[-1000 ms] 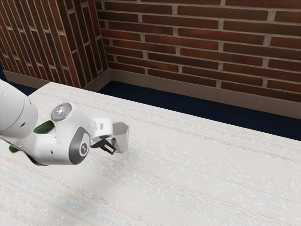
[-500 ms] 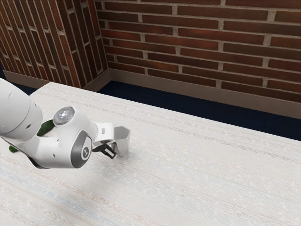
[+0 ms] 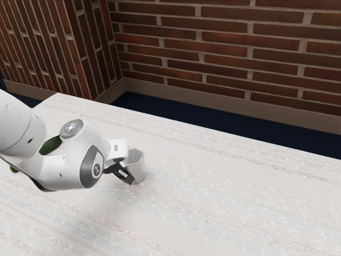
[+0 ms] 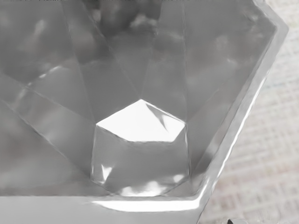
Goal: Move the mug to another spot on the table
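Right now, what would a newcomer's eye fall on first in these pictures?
First, the big white arm at the exterior view's left, with its gripper at a grey faceted mug that is tilted over the pale table. The wrist view looks straight into the mug, with its glossy angular walls. Red brick walls stand behind the table, and a green thing peeks out from behind the arm.

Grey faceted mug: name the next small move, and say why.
Probably level the grey faceted mug and ease it down until its base rests flat on the pale table, before opening. The black gripper is shut on its wall, and the mug looks tilted, its lower edge at or just above the surface.
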Controlling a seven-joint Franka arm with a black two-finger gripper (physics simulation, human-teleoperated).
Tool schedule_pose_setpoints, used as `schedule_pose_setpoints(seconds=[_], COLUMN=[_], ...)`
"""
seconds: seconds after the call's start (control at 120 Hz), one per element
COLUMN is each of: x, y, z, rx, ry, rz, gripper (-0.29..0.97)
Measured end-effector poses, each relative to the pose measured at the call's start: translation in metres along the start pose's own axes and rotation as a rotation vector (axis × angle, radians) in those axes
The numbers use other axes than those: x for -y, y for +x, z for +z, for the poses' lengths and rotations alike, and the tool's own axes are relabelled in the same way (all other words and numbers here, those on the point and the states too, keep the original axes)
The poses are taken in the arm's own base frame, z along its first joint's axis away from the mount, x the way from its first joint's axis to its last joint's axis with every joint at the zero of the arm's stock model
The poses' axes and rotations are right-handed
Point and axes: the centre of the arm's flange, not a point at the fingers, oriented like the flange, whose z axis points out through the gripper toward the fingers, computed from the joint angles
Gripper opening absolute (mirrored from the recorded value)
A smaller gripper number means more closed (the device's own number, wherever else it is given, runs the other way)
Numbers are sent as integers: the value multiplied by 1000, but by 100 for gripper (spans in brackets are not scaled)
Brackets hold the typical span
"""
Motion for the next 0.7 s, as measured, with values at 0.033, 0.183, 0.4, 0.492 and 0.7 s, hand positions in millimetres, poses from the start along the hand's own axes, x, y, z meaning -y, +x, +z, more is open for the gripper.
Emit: schedule_pose_setpoints(seconds=[0.033,0.183,0.4,0.492,0.7], x=[0,-1,16,29,65], y=[0,2,-4,24,168], z=[-2,-17,-46,-103,-260], rx=[7,39,94,66,45], ry=[-13,-81,-160,-158,-46], rz=[-10,-41,-54,41,131], gripper=[42,49,56,59,65])
